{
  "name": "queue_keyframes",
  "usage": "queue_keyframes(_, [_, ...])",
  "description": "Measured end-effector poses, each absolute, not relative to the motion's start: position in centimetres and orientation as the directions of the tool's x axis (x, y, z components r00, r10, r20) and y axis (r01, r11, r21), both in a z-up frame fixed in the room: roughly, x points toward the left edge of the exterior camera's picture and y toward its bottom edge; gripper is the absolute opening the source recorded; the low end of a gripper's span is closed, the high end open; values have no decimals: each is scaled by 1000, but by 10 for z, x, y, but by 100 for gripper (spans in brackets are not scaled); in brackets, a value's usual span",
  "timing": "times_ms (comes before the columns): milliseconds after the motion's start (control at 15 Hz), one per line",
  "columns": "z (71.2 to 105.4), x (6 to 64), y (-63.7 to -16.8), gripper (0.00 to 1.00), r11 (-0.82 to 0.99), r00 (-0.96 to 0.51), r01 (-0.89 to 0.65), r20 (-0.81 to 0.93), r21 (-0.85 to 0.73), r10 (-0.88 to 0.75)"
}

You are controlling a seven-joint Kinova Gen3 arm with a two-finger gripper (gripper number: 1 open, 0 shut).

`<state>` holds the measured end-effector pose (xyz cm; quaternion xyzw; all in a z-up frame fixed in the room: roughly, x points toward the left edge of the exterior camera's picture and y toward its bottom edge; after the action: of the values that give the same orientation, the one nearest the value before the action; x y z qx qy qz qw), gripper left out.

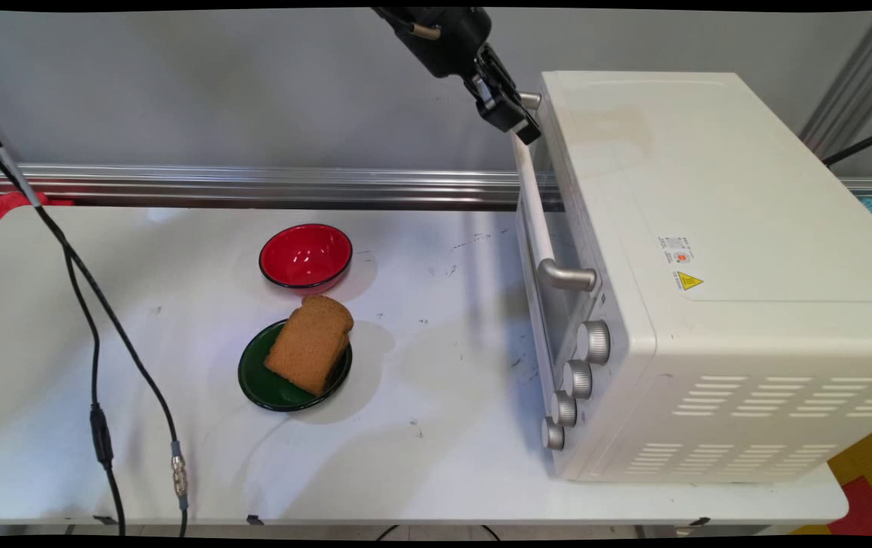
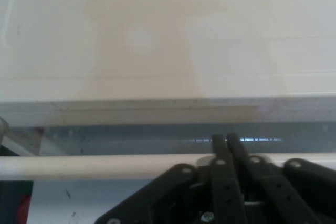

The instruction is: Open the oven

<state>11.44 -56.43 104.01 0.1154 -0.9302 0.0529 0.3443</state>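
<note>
Black tool (image 1: 516, 122); cream-white toaster oven (image 1: 710, 251) with silver knobs (image 1: 594, 341), a white handle bar (image 1: 533, 194) and a yellow warning triangle (image 1: 689, 281); red bowl (image 1: 305, 257), dark-rimmed; green plate (image 1: 265, 384); brown bread slice (image 1: 310, 342); white counter (image 1: 421, 426), scuffed with dark marks.

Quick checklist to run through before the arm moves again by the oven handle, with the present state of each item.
1. Gripper at the far end of the handle: ok.
2. Handle between the fingers: not ok; they are shut together and cross over the bar.
3. Oven door closed: ok, as far as the main view shows.
4. Bread resting on the green plate, apart from the oven: ok.
5. Red bowl empty and apart from the plate: ok.
6. Cables away from the dishes and oven: ok.
</note>
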Motion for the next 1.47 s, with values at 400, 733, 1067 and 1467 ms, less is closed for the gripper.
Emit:
queue_keyframes(400, [1026, 113, -561, 0, 966, -731, -256, 658, -20, -181])
queue_keyframes(733, [1015, 106, -559, 0, 964, -722, -263, 668, -23, -181])
queue_keyframes(1067, [1006, 101, -559, 0, 961, -717, -276, 673, -32, -183])
queue_keyframes(1467, [994, 93, -559, 0, 956, -710, -292, 679, -40, -188])
